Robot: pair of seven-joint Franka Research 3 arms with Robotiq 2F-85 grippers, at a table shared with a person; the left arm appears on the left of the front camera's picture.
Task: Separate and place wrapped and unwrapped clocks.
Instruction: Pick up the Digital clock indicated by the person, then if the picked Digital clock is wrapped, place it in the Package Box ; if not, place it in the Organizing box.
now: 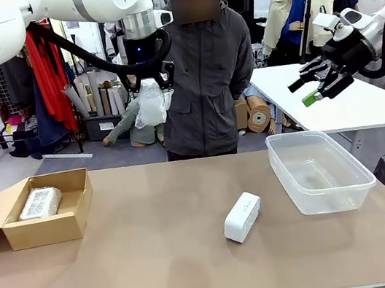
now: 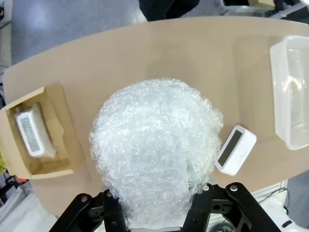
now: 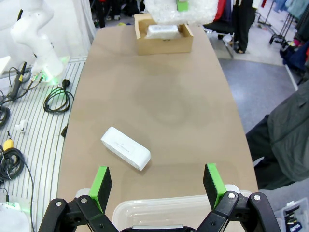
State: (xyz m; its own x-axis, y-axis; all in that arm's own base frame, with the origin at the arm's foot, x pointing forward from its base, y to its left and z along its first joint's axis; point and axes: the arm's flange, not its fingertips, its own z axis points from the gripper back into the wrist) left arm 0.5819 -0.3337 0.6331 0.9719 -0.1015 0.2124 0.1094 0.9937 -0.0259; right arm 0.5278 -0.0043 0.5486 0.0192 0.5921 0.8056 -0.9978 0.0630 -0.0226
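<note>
Holding the bubble-wrapped clock (image 2: 154,150) up in the air right now, left gripper (image 1: 145,76) clamped on it well above the table (image 1: 161,267), roughly over the stretch between the cardboard box (image 1: 44,231) and the bare white clock (image 1: 242,217). My read is the bundle is light but squishy. The wrap gives under the pads and looks slick, so the block could shift inside it, and I'd keep the squeeze across the middle where the hard body sits. A second wrapped clock (image 1: 40,203) lies flat in the box. The bare one is on its side on the tabletop, near the clear plastic tub (image 1: 280,170) but not touching it. It looks stiff and smooth, probably slippery. I'd pinch it across the long flat sides and stay off the dark face (image 2: 228,147), which likely scratches. The right gripper (image 3: 158,180) hangs above the tub end with its fingers spread wide, nothing in them. As for text, I can't read any brand, label or digits anywhere. There's a tiny mark on the bare clock's back, too small to make out.
</note>
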